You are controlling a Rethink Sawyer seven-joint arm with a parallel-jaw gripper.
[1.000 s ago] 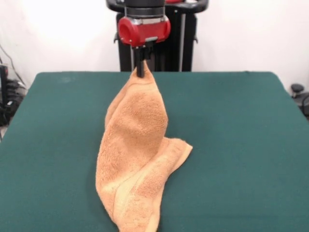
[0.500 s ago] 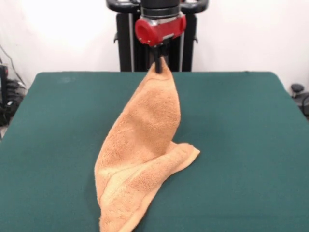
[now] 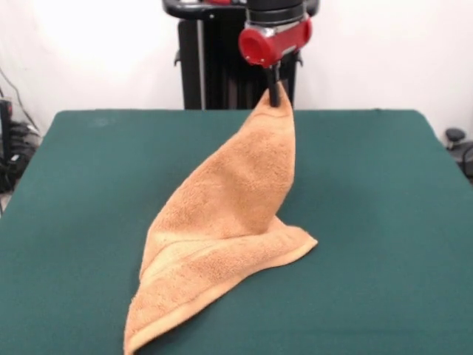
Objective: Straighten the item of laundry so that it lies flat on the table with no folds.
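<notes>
Towel (image 3: pixel 229 222) hangs by one corner from clamped fingers (image 3: pixel 275 95); lower part folded on tabletop (image 3: pixel 384 222), flattening remains.

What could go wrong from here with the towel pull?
1. The claw pinches only a small tip of the towel; under the slanted, stretched cloth it may slip out.
2. The lower end lies doubled on the table, so dragging may slide the whole towel and leave that fold in place.
3. The towel's low corner sits at the picture's bottom edge; if that is near the table's edge, it could hang off.
</notes>
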